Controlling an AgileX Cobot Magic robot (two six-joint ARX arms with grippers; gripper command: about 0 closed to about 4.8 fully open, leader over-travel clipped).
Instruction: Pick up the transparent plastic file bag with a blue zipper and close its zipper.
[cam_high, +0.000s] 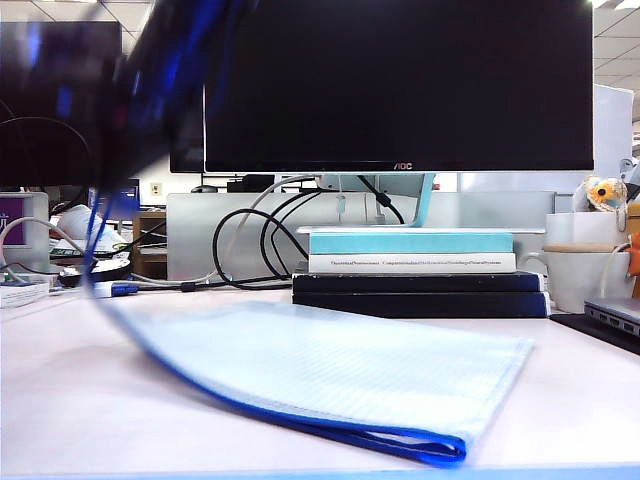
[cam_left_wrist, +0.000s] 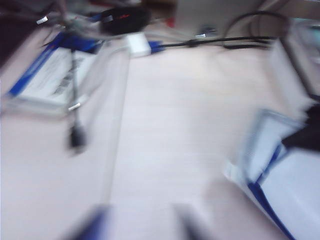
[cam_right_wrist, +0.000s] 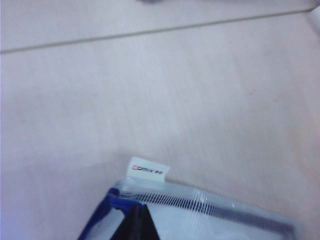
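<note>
On pale desk (cam_high: 70, 400), file bag (cam_high: 340, 370)

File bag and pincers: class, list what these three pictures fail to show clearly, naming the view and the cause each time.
- Left pincer: left wrist view, motion blur and the picture's edge; open or shut cannot be told.
- Right pincer: right wrist view, only a dark tip at the edge, shut on the file bag.
- Zipper pull tab: exterior view, not discernible.
- Label print: right wrist view, too small.
- Book spine text: exterior view, too small.
</note>
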